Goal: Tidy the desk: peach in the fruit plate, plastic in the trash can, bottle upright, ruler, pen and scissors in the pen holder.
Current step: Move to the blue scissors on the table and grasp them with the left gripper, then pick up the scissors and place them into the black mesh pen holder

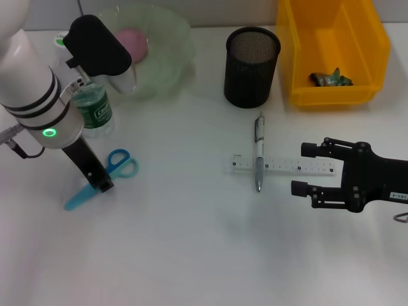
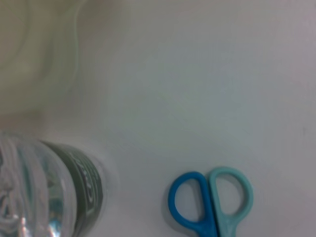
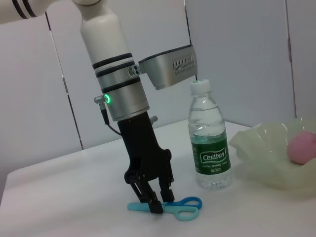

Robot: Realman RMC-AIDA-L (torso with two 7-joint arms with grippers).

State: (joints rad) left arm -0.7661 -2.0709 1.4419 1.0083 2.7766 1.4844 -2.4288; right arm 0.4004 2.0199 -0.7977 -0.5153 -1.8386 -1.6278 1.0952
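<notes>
Down at the near-left of the desk (image 1: 191, 255) the left gripper (image 1: 101, 185) is planted right on the scissors (image 1: 105, 172), tips down at the blade end with the two blue loops poking out toward the middle; from the right wrist view its fingers (image 3: 154, 203) look pinched nearly together around the blades, but honestly I can't tell if they've actually got a grip or are just touching; the scissors lie flat either way. They should be light and stiff, thin though, so flat on a slick top they're fiddly; I'd pinch across the closed blades near the pivot so they don't swivel, then drop them tips-first into the pen holder (image 1: 252, 67), which is well off at the back. Bottle (image 1: 95, 108) is already standing upright just behind the left arm, so watch the elbow, a small bottle like that tips easily; peach (image 1: 132, 43) sits in the fruit plate (image 1: 169, 57); something crumpled, probably the plastic, is in the trash can (image 1: 331, 51). Right gripper (image 1: 306, 169) hovers wide open and empty by the end of the ruler (image 1: 287, 167), with the pen (image 1: 259, 156) lying across it; both still need to go in the holder.
</notes>
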